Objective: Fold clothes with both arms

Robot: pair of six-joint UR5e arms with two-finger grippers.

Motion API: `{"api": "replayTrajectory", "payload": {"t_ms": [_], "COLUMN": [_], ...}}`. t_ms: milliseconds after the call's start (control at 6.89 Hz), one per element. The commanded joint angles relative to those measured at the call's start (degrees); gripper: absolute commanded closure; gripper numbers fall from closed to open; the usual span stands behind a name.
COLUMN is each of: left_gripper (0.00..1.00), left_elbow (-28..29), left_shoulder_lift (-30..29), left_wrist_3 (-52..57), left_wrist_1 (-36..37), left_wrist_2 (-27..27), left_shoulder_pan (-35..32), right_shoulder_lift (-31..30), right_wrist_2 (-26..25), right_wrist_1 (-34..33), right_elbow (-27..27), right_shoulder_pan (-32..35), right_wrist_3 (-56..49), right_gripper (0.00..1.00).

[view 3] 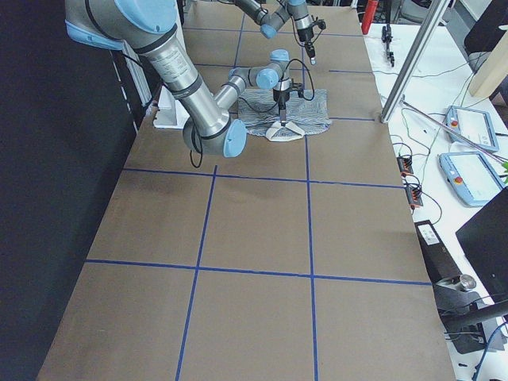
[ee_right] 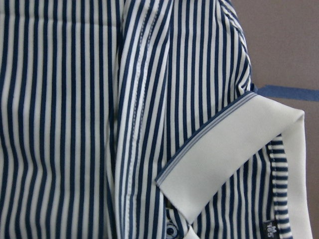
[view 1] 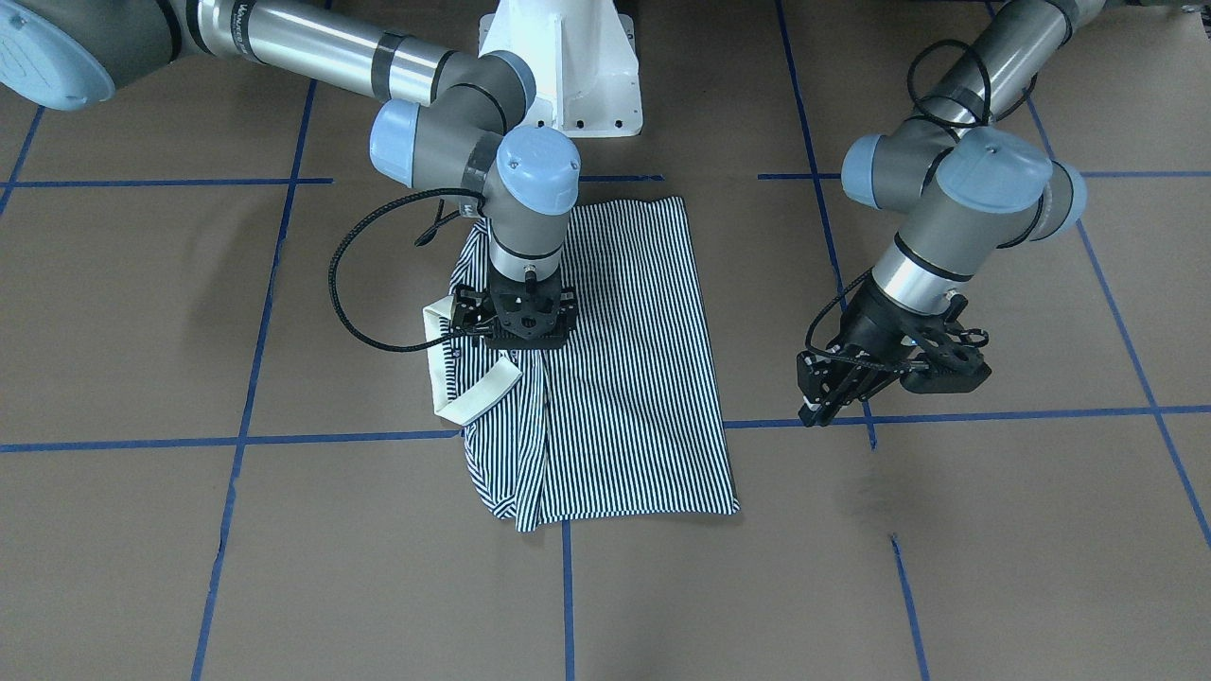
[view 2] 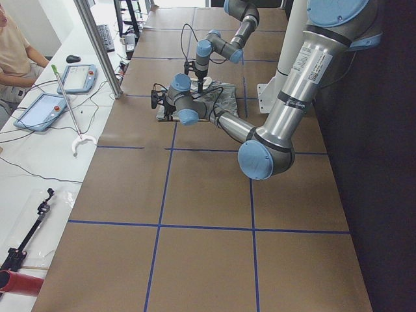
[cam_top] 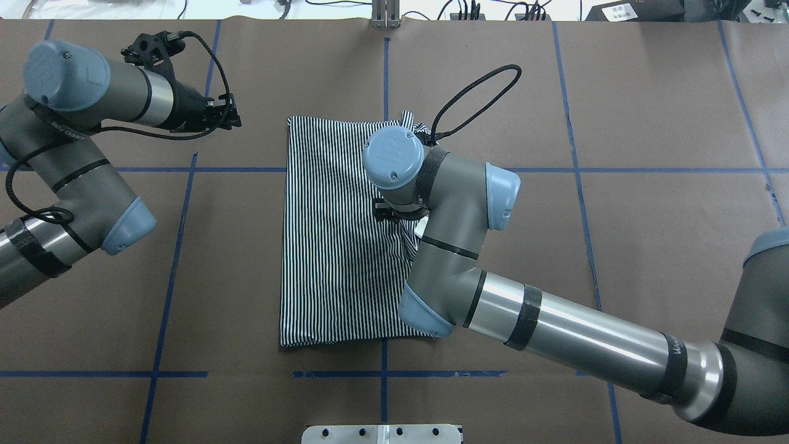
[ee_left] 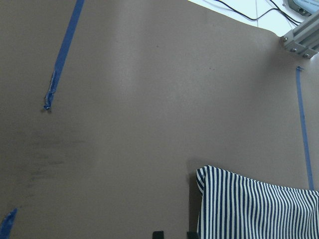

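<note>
The navy-and-white striped polo shirt lies folded into a tall rectangle mid-table and also shows in the overhead view. Its cream collar is turned out at one side edge and shows in the right wrist view. My right gripper points straight down, low over the shirt beside the collar. Its jaws look spread, and no fingertip shows in the right wrist view. My left gripper hovers off the shirt over bare table, part open and empty. It shows in the overhead view, and a shirt corner appears in the left wrist view.
The brown table carries a grid of blue tape lines. The white pedestal base stands behind the shirt. An operator and tablets are at a side bench beyond the table's far edge.
</note>
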Motion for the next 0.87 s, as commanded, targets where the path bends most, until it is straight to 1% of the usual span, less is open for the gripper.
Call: {"api": "replayTrajectory", "payload": {"t_ms": [0, 290, 435, 581, 726], "left_gripper": [0.72, 0.72, 0.72, 0.72, 0.72], "left_elbow": [-0.01, -0.1, -0.27, -0.36, -0.45], "left_shoulder_lift": [0.03, 0.03, 0.03, 0.03, 0.03], "left_wrist_3": [0.0, -0.09, -0.09, -0.09, -0.09], "left_wrist_1": [0.0, 0.0, 0.0, 0.0, 0.0], "left_wrist_2": [0.0, 0.0, 0.0, 0.0, 0.0], "left_shoulder_pan": [0.0, 0.0, 0.0, 0.0, 0.0], "right_shoulder_lift": [0.19, -0.16, -0.94, -3.82, -7.59], "right_wrist_2": [0.12, 0.21, 1.34, 2.31, 3.01], "right_wrist_1": [0.08, -0.01, -0.45, -0.45, -0.54], "right_elbow": [-0.45, -0.54, 0.07, 2.77, 6.8], "right_shoulder_pan": [-0.18, -0.44, -0.45, -0.18, 1.12], "right_wrist_3": [0.08, -0.01, -0.18, -0.79, -1.15], "right_gripper": [0.0, 0.0, 0.0, 0.0, 0.0]}}
